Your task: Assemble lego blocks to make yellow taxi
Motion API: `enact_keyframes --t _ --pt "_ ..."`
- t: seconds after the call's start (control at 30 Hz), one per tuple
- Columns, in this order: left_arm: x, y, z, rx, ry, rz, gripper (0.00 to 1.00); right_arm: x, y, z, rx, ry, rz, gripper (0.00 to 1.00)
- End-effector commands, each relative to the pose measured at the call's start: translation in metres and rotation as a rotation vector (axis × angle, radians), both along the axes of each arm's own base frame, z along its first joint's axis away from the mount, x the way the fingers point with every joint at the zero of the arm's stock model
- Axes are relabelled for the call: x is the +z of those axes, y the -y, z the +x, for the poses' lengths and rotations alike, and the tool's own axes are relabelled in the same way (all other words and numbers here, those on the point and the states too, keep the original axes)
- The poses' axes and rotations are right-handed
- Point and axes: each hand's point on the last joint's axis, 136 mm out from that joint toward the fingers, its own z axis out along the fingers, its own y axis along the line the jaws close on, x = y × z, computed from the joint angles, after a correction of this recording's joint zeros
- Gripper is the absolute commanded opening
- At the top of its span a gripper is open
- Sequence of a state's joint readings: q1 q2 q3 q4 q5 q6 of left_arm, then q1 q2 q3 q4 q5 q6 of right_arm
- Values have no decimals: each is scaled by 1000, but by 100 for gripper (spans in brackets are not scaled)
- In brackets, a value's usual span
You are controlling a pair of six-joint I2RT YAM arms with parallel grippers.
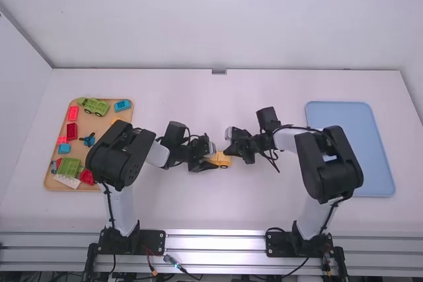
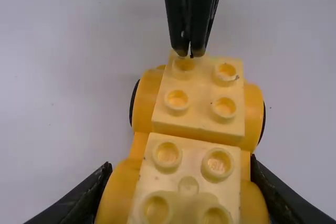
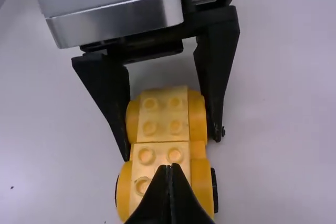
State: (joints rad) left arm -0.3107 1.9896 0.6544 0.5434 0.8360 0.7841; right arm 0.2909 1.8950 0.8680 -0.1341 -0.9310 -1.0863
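The car point(image 1: 225, 162) sits midway between the table's point(image 1: 218, 206) left and right edges, the left gripper point(image 1: 211, 158) clamped on it; the right gripper's point(image 1: 229, 150) fingers are together over its other end.

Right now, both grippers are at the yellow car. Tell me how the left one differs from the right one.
The left gripper has its fingers spread around the yellow car, one on each side; the right gripper has its fingertips together. The left grips one end, while the right's tips are at the studded top of the other end. Both are black, two-fingered grippers.
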Motion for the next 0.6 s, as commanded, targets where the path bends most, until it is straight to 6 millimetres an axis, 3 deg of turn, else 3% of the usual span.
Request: enact_keyframes --t 0.0,0.33,0.57 --pt "-12 -4 -10 12 -50 26 39 -14 -1 -7 0 -18 -66 0" --pt "-12 -4 -10 13 -50 26 39 -38 -15 -16 -10 -8 -239 0" --pt "-12 -4 -9 12 -46 25 38 -65 -10 -25 4 -31 -332 0"
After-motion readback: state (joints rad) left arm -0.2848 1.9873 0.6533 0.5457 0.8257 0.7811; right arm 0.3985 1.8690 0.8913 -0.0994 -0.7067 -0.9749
